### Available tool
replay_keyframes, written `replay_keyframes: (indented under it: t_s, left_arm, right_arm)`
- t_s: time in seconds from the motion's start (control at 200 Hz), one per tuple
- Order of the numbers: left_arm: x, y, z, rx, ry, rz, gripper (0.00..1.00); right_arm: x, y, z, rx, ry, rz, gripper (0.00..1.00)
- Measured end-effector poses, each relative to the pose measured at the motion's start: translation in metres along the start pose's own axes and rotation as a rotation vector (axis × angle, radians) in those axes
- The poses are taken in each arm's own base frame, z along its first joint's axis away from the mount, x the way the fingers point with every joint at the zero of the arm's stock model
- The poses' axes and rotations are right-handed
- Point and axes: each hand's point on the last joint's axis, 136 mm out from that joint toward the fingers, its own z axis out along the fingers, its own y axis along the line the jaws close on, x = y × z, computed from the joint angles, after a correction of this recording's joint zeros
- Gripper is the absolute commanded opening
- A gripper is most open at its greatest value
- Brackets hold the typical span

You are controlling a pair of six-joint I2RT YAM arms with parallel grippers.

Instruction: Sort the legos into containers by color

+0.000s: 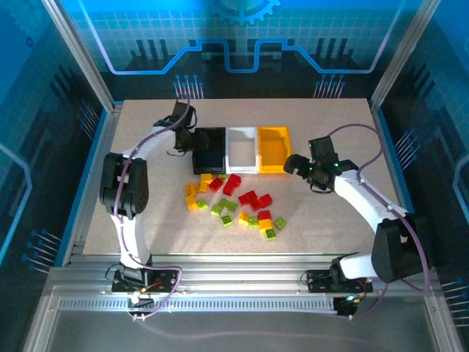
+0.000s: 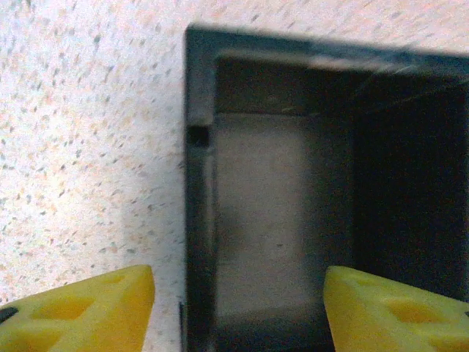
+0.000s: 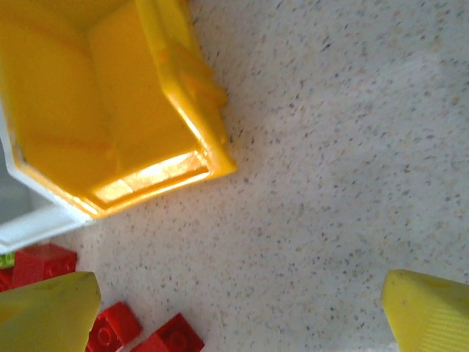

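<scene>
Red, yellow-orange and lime green legos (image 1: 233,203) lay in a loose scatter near the middle of the speckled tabletop (image 1: 315,227). At the pile's 12 o'clock three bins stood side by side in a close row. The black bin (image 1: 209,150) was at the 9 o'clock end, the white bin (image 1: 242,149) in the middle, and the yellow bin (image 1: 273,149) at the 3 o'clock end.

The left pincer (image 1: 190,141) hung at the black bin's 9 o'clock wall. In the left wrist view its yellow fingers (image 2: 80,315) stood wide apart with nothing between them. One was over the tabletop and the other over the bin's dark inside.

The right pincer (image 1: 294,164) hung just off the yellow bin's 4 o'clock corner, above bare tabletop. In the right wrist view its fingers (image 3: 44,315) were likewise spread wide and held nothing. That bin's corner lay at 10 o'clock, and a few red legos sat at 7 o'clock, just beside one fingertip.
</scene>
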Motion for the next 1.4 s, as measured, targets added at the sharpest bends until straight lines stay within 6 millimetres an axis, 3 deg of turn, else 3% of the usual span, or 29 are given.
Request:
replay_keyframes:
  t_s: [0.155,0.21,0.285,0.45,0.545,0.625,0.715,0.896,1.196,1.401]
  left_arm:
    - [-0.017,-0.029,-0.062,0.170,-0.181,-0.126,0.98]
    - [-0.017,-0.043,-0.084,0.237,-0.238,-0.151,0.99]
    - [-0.007,-0.063,-0.100,0.308,-0.274,-0.167,0.99]
    - [0.057,-0.096,-0.087,0.384,-0.187,-0.165,0.99]
    - [0.091,-0.094,-0.074,0.375,-0.113,-0.179,0.99]
    - [0.104,-0.089,-0.072,0.367,-0.092,-0.198,0.99]
    - [0.107,-0.087,-0.080,0.379,-0.103,-0.208,0.99]
    - [0.093,-0.094,-0.104,0.427,-0.172,-0.201,0.99]
    - [0.091,-0.095,-0.106,0.436,-0.183,-0.195,0.99]
    - [0.091,-0.094,-0.106,0.430,-0.183,-0.196,0.99]
  right_arm:
    - [-0.005,0.006,0.012,0.030,0.026,-0.019,1.00]
    - [-0.013,0.009,0.020,0.050,0.028,-0.021,1.00]
    - [-0.026,0.016,0.033,0.073,0.024,-0.026,1.00]
    - [-0.037,0.029,0.062,0.135,0.022,-0.038,1.00]
    - [-0.034,0.034,0.079,0.168,0.035,-0.034,1.00]
    - [-0.031,0.037,0.091,0.200,0.051,-0.030,1.00]
    - [-0.023,0.037,0.100,0.233,0.067,-0.033,1.00]
    - [-0.005,0.042,0.099,0.262,0.088,-0.055,0.99]
    - [0.011,0.051,0.097,0.261,0.103,-0.074,1.00]
    - [0.005,0.054,0.065,0.233,0.068,-0.086,0.99]
